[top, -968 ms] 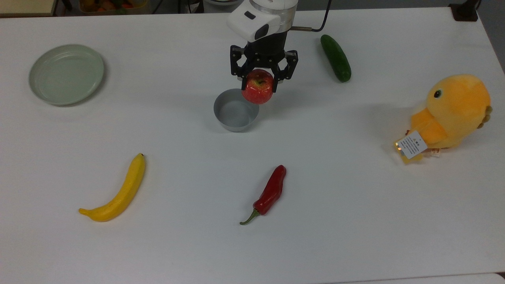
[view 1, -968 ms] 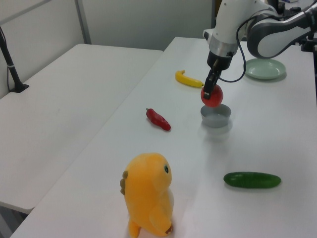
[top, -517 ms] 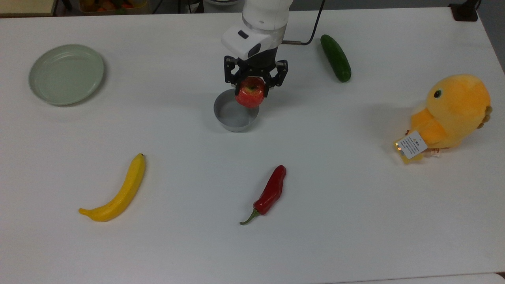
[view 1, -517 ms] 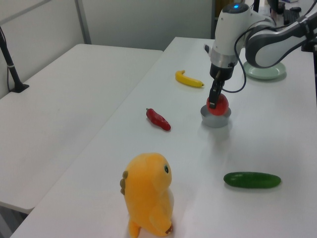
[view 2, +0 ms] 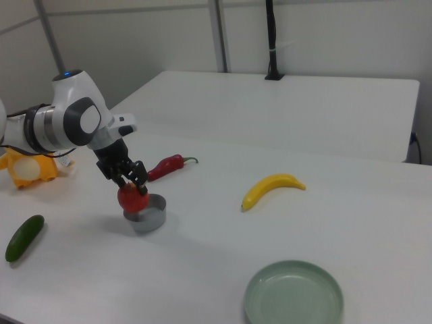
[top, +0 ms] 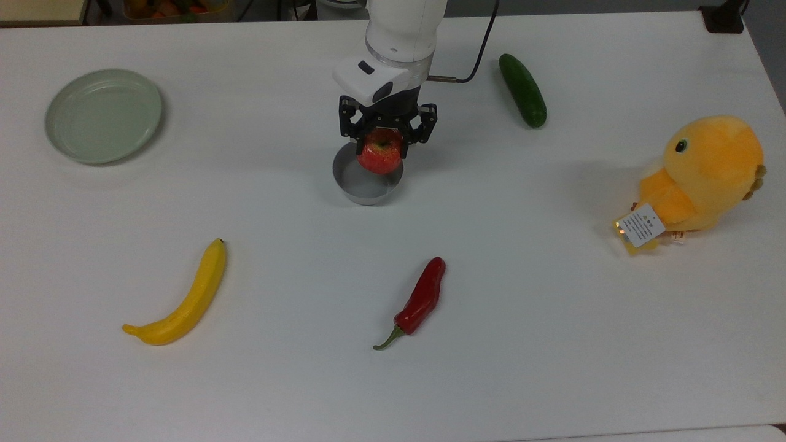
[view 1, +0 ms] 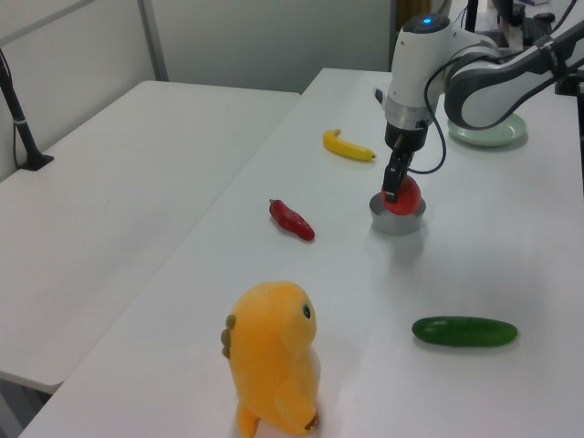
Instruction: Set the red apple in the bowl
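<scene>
Red apple (top: pixel 380 151) sits clamped in the gripper (top: pixel 384 142) over the bowl (top: pixel 366 184).

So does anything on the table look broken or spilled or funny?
Nothing looks broken or spilled. The gripper is shut on the red apple and holds it at the bowl, toward the rim on the top view's right rather than centred. The other things lie apart on the table.
</scene>
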`<state>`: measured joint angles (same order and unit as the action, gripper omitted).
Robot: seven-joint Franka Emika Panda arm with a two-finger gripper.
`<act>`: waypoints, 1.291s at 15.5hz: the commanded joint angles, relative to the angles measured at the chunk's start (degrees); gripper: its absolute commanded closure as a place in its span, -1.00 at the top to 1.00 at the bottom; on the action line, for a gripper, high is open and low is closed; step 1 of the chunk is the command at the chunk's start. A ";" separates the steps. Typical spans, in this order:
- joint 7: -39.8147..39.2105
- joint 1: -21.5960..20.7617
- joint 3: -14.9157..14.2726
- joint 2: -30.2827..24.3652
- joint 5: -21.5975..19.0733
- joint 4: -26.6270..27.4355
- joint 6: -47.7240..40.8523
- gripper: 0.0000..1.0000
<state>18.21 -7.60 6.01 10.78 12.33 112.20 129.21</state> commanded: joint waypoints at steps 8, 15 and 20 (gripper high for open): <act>-0.81 0.21 -0.21 0.03 -0.64 -2.16 -0.97 1.00; -1.07 -0.14 -0.47 -5.23 -1.43 -2.25 -9.04 1.00; -1.07 -0.40 -1.26 -11.21 -2.30 -2.25 -18.89 1.00</act>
<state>18.19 -7.32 6.00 4.08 12.04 108.83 115.15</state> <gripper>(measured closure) 0.000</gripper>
